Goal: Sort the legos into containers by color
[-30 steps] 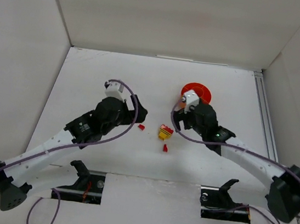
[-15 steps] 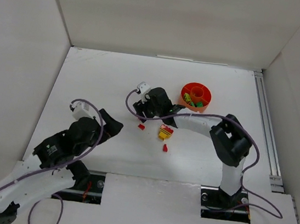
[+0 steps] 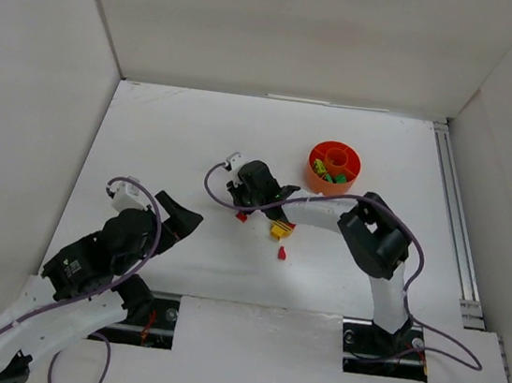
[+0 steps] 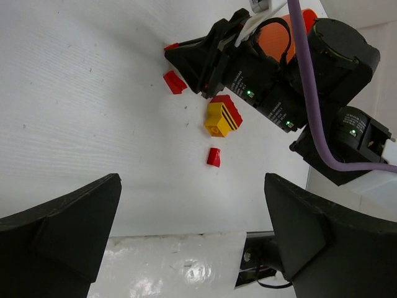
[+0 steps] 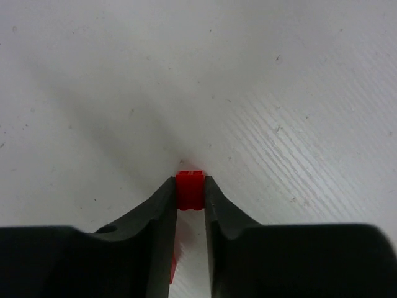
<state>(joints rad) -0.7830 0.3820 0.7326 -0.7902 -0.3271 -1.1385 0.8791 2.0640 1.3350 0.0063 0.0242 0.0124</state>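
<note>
The right fingers (image 5: 160, 211) pinched a red brick (image 5: 190, 190) between their tips, hiding its lower part. The left fingers (image 4: 68, 217) stood wide apart.

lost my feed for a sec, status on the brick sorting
Left gripper: jaws open, empty. Right gripper: jaws shut on red brick, low at the table. Bowl uncovered; yellow-and-red stack loose nearby.

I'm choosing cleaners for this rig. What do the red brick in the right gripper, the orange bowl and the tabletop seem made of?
Red brick: likely hard moulded plastic, smooth, uniform colour, crisp edges.
Orange bowl: probably plastic too, evenly coloured, thin walls; sheen too small to judge.
Tabletop: matte white sheet, finely ridged, speckled with scuffs; material unclear.
</note>
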